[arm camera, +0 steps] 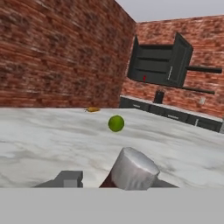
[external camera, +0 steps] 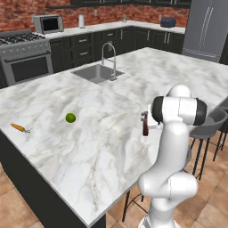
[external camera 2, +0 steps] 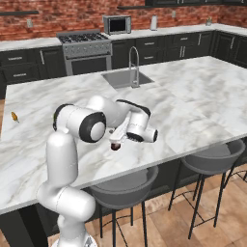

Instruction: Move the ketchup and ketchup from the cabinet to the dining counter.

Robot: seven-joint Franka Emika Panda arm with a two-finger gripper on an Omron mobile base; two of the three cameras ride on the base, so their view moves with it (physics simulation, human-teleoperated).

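Note:
My gripper [external camera: 145,120] [external camera 2: 117,140] is open around the dark maroon ketchup bottle [external camera: 145,128] [external camera 2: 115,145], low over the near edge of the marble dining counter [external camera: 102,147] [external camera 2: 193,111]. Whether the bottle touches the top I cannot tell. In the hand view the bottle's pale cap [arm camera: 133,168] rises between my fingertips [arm camera: 65,178]. Far across the room the black cabinet [arm camera: 159,65] stands open, and a tiny red thing [arm camera: 144,78], perhaps the red ketchup, sits on its shelf.
A green lime [external camera: 70,117] [arm camera: 116,123] and a carrot [external camera: 18,128] [external camera 2: 14,116] [arm camera: 92,109] lie on the counter to the left. The sink [external camera: 95,72] and faucet [external camera 2: 134,65] are farther back. Grey stools [external camera: 209,127] [external camera 2: 212,161] stand along the near edge.

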